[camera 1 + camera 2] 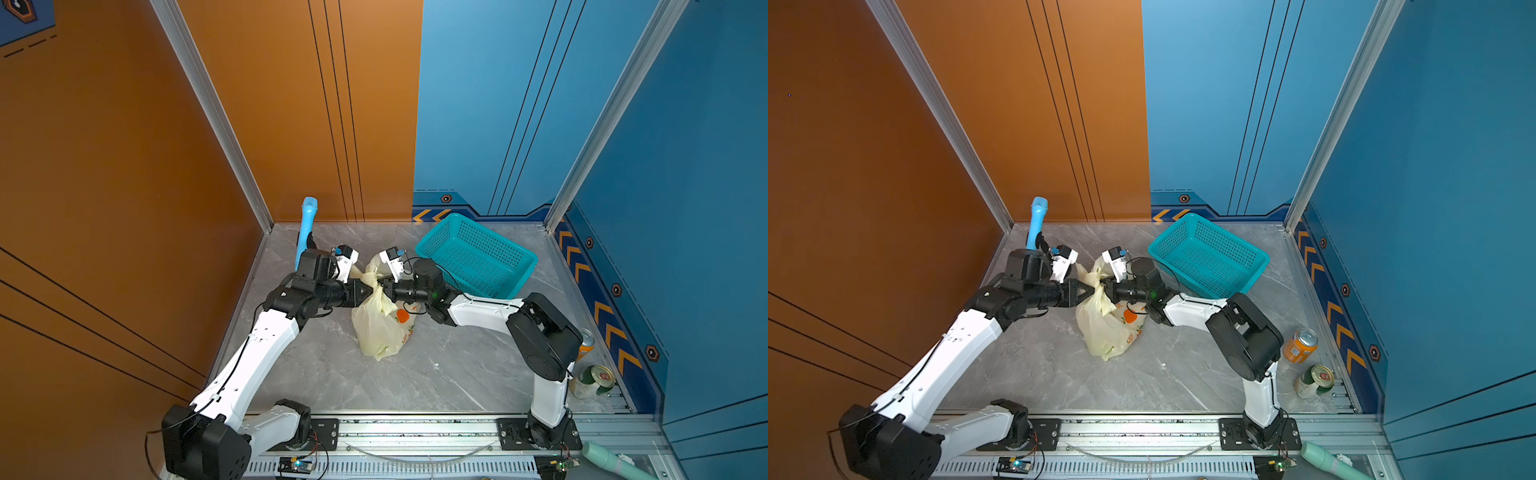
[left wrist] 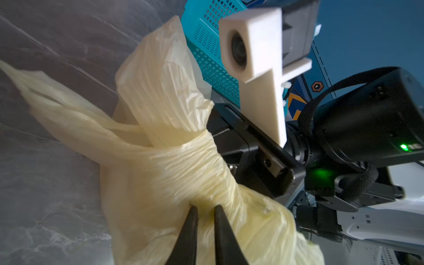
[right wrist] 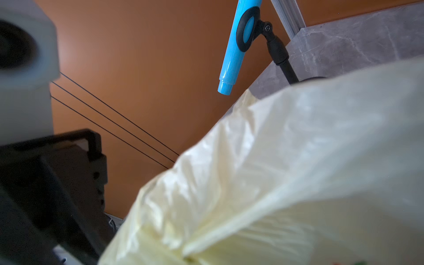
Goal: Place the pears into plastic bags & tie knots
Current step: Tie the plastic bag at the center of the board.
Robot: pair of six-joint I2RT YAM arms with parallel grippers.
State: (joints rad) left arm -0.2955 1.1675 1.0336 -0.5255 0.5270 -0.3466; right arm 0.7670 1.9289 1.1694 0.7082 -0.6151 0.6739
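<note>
Grey marble tabletop, orange wall panels toward 10 o'clock, blue toward 2. From 9 o'clock the left gripper comes in with its fingers nearly together, tips slightly apart, not yet gripping the bunched plastic just under the knot. From 3 o'clock the right gripper meets it, closed. Its fingers are buried behind the plastic, so I can't tell what's between them. The knot sits between the two, with one flat loop sticking out toward 12. From there the plastic bag slumps toward 6 onto mid-tabletop, pale yellow, orange fruit print on its 3 o'clock side. Can't make out the pears through the film. The teal basket is at 1 o'clock of the bag, behind the right arm. The blue tube on a black stand is at 11. At 4 o'clock by the blue wall: orange can, green-white can.
</note>
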